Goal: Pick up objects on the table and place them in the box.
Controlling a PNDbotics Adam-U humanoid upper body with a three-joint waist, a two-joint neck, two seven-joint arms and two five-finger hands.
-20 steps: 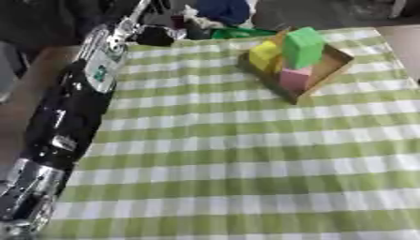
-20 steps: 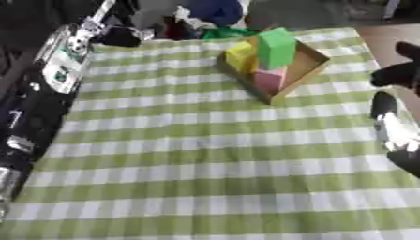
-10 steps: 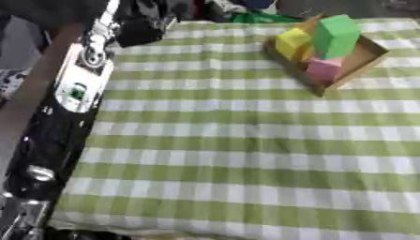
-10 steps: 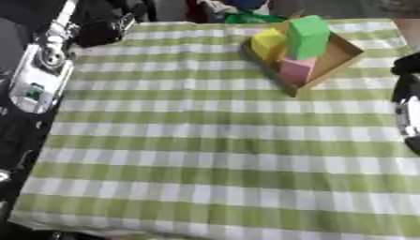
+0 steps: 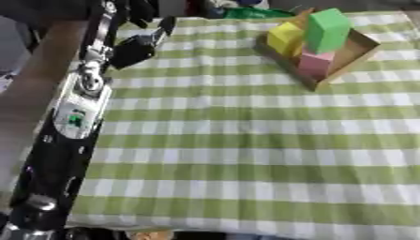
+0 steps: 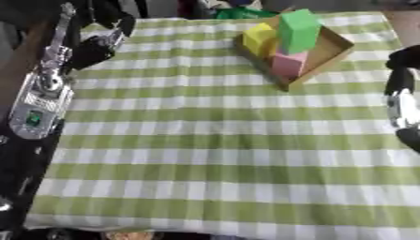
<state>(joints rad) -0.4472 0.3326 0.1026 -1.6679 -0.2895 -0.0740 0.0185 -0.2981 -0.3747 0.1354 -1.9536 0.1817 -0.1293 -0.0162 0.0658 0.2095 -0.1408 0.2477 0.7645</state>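
Note:
A shallow brown cardboard box (image 5: 354, 52) lies at the far right of the checked cloth. A yellow block (image 5: 285, 37), a tall green block (image 5: 327, 29) and a pink block (image 5: 314, 64) sit in it. My left arm runs up the left edge, and its black left hand (image 5: 135, 47) hangs over the cloth's far left corner, well away from the box. My right hand (image 6: 405, 60) shows as a black and white shape at the right edge, just right of the box. I see nothing in either hand.
The green-and-white checked cloth (image 5: 246, 140) covers the table, with its front edge at the bottom of the view. A green thing (image 5: 246, 12) and dark clutter lie past the far edge. My right hand shows at the right edge.
The whole picture has shifted, so the camera has moved. The blocks stay in the box. My left arm still lies along the left side.

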